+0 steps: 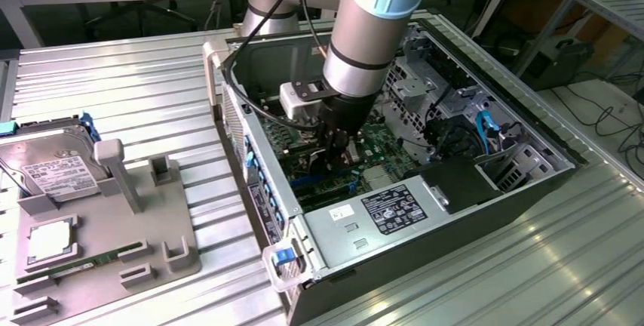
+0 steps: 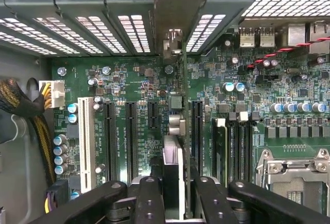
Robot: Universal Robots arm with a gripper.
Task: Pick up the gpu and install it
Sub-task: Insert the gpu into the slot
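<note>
gpu (image 2: 174, 175): I see it edge-on, clamped between my gripper (image 2: 174, 193) fingers, jaws partly closed on it, above the motherboard (image 2: 139, 77) slots | around: computer case (image 1: 403, 235), hard drive (image 1: 50, 167) on grey holder (image 1: 111, 220) | wrist view gives slots, exterior gives holder

An open computer case (image 1: 332, 228) lies on my ribbed metal table (image 1: 131, 99); beside it, a hard drive (image 1: 50, 164) and memory stick (image 1: 86, 260) sit in a grey holder (image 1: 111, 213).

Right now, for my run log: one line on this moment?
gripper: shut on gpu | place: inside computer case, over motherboard slots | gpu: edge-on, not seated
</note>
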